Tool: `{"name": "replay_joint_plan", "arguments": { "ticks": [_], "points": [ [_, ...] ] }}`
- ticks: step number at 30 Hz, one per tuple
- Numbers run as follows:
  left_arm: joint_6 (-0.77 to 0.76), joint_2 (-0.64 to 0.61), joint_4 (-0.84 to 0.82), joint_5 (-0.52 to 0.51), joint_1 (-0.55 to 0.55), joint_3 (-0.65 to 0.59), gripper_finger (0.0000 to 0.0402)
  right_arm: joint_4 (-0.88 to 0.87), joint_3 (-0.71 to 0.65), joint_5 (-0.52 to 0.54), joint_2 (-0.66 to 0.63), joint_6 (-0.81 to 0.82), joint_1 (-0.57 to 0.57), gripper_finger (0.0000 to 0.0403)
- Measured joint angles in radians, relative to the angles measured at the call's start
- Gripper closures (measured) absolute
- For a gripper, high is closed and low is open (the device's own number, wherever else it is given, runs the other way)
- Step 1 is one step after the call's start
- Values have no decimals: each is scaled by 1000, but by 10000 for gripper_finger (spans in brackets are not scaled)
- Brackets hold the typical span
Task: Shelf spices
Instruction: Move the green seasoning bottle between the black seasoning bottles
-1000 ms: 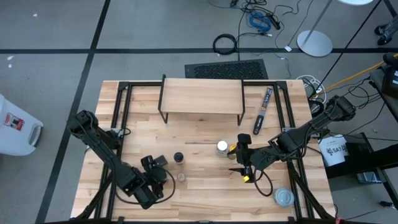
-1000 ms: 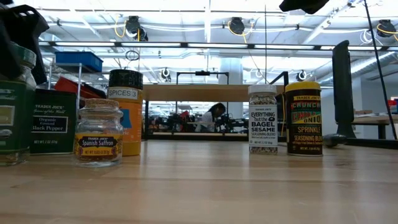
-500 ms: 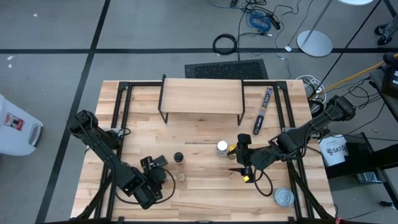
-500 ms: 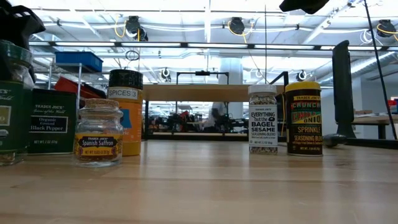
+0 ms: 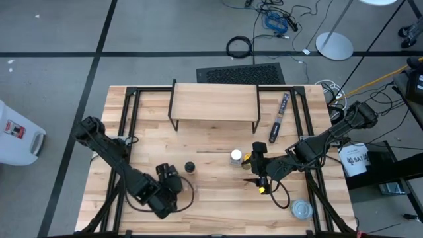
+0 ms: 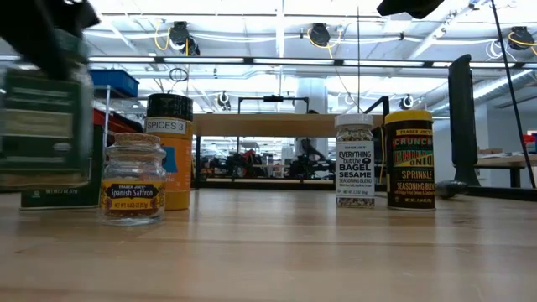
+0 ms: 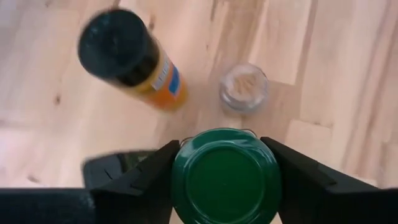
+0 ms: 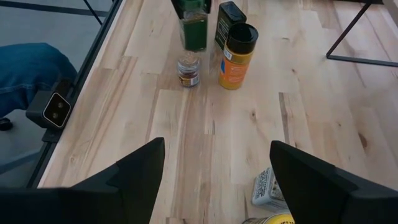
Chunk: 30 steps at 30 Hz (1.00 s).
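Motion blurs the green-lidded jar (image 6: 46, 113) in the low view, its label unreadable; the dark square tin (image 6: 50, 198) sits mostly hidden behind it near the bench's left edge.

I see even, bright light from ceiling lamps (image 6: 319, 35) (glaring slightly); soft shadows on the table (image 5: 218, 198); the green-lidded jar (image 6: 46, 117) smears with motion blur.
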Motion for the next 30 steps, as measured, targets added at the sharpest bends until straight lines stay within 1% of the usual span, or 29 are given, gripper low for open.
{"name": "replay_joint_plan", "arguments": {
  "ticks": [8,30],
  "points": [
    [132,0,-1,18,101,7,181,-1,0,0,0,0,0,124],
    [316,0,12,25,232,7,180,-2,0,0,0,0,0,124]
  ]
}}
